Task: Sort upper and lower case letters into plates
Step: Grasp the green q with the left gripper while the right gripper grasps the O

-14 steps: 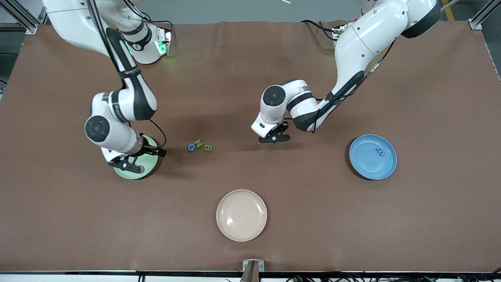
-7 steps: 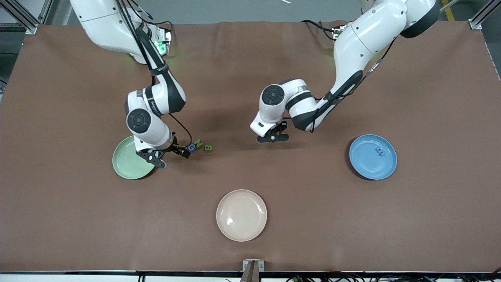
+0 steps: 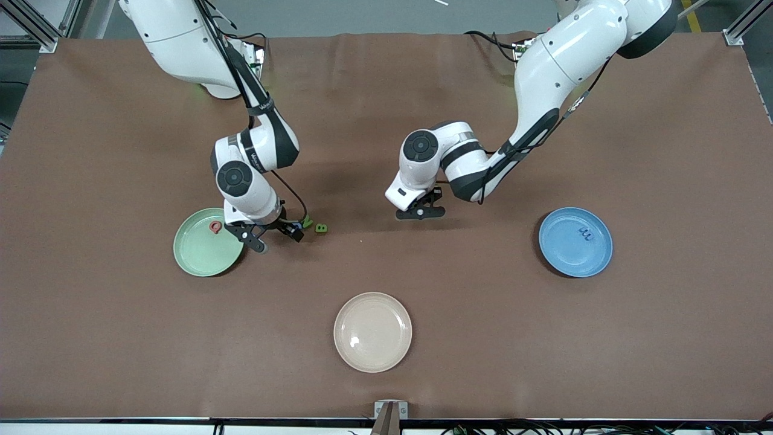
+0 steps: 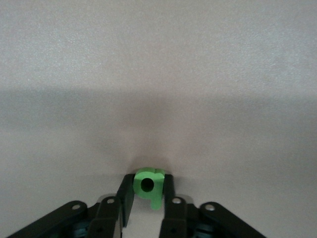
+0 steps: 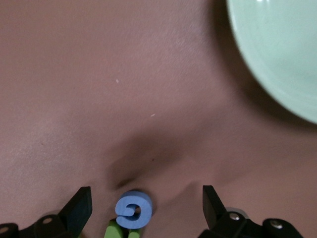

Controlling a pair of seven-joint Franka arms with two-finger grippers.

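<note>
Looking down across the brown table [image 3: 543, 362], I am seeing three plates lying well apart: the pale green plate [image 3: 196, 254] toward the right arm's end, the blue plate [image 3: 567, 257] toward the left arm's end, and the cream plate [image 3: 372, 331] nearest the front camera between them. I am holding the left gripper [image 3: 421, 212] over bare table near the middle, its fingers [image 4: 168, 198] pinching the green b [image 4: 148, 186]. I am hovering the right gripper [image 3: 275, 234] just beside the pale green plate, fingers [image 5: 79, 208] spread wide with the blue G [image 5: 132, 210] lying between them. The green N [image 3: 308, 222] and green B [image 3: 322, 228] are sitting just beside it. The pink-red Q [image 3: 215, 227] is resting in the pale green plate; the blue m [image 3: 583, 232] is lying in the blue plate.
</note>
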